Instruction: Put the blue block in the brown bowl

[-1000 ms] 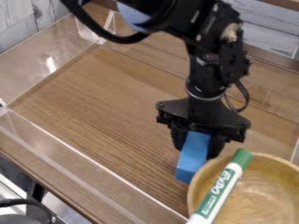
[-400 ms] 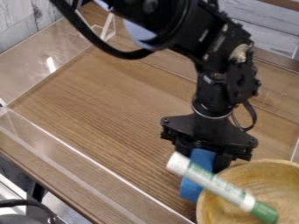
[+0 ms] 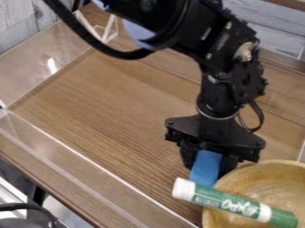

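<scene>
The surface is a brown wood-grained tabletop (image 3: 102, 111), bounded at the left by a clear, low side wall (image 3: 71, 165) and at the far side by pale, ribbed panelling (image 3: 284, 40). Right of centre, the black gripper (image 3: 210, 158) points downward, its jaws closed on the upper part of the blue block (image 3: 205, 169), which is held upright just beside the left rim of the brown bowl (image 3: 284, 180), outside its hollow. Across the near part of the bowl lies the white marker (image 3: 233, 203), its green cap (image 3: 284, 218) to the right; large white lettering on its barrel appears to read "Expo", the smaller print being illegible. Relative to the earliest frame, the marker has swung from a steep slant to a nearly level one, its white end now at the left, in front of the block.
</scene>
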Controlling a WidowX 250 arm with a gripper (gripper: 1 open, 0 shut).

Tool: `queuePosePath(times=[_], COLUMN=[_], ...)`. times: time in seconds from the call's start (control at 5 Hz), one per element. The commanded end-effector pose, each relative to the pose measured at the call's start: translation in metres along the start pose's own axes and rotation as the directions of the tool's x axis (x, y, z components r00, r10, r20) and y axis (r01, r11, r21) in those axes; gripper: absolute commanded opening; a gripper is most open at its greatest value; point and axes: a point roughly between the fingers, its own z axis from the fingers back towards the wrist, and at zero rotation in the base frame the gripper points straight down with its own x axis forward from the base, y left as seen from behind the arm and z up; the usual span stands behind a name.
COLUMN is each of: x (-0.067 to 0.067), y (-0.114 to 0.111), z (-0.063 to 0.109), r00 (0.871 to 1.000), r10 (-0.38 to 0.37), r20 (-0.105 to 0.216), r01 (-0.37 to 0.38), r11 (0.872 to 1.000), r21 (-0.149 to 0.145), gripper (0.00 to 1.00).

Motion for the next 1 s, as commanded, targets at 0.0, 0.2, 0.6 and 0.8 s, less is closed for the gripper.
queuePosePath(times=[0.0,0.2,0.6,0.8], x=[0.0020,0.0006,-0.0002,-0.0012], y=[-0.0102,-0.0105,-0.0124,-0.0131], z=[0.0144,0.0145,0.0172,0.0184], r00=[0.999,0.999,0.999,1.000], r10=[-0.014,-0.014,-0.021,-0.023], r20=[0.039,0.032,0.025,0.020], r01=[0.016,0.016,0.022,0.024], r11=[0.999,0.999,0.998,0.998], r21=[-0.043,-0.046,-0.052,-0.055], gripper=[0.00,0.00,0.00,0.00])
